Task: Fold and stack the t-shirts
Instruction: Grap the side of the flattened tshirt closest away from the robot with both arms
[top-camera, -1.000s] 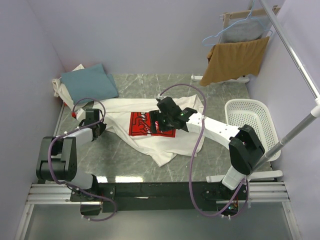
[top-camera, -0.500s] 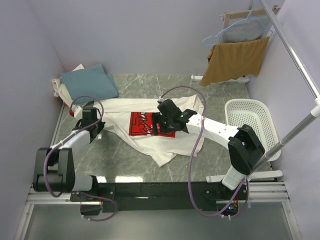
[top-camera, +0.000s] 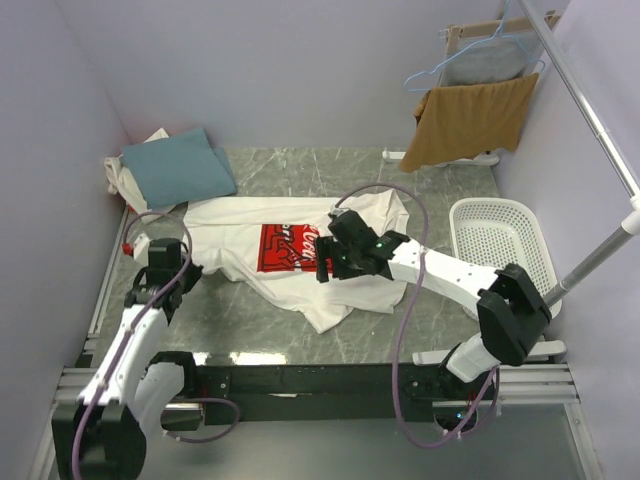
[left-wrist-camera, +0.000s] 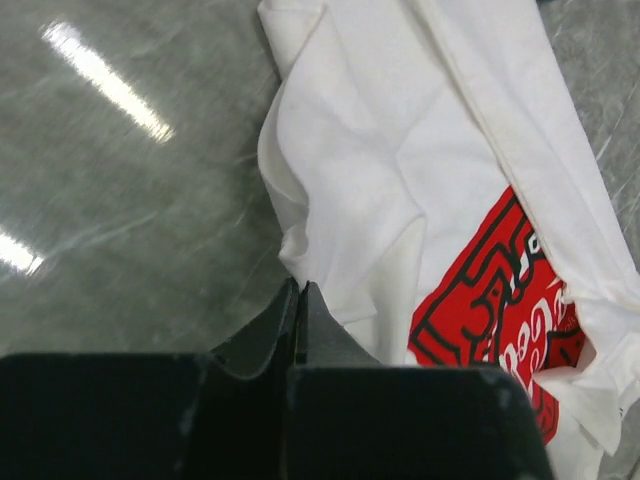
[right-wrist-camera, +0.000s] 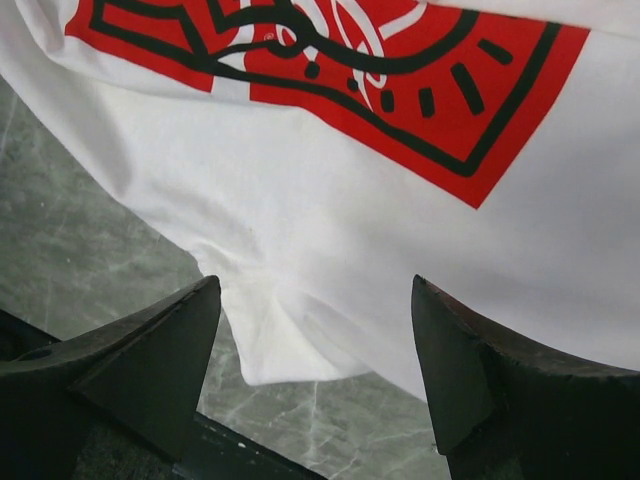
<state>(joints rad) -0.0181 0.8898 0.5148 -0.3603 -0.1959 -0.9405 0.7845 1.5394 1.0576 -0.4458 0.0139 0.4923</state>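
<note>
Bright, even overhead light; glare streaks on tabletop; soft shadows; wrist views slightly soft up close.

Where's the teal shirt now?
Top view: the teal shirt lies folded in the far left corner of the table, atop an off-white shirt, beyond the printed white shirt.

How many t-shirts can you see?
3. A white one with red print lies spread in the middle, a teal one sits folded at the far left, an off-white one under it. Others may be hidden.
</note>
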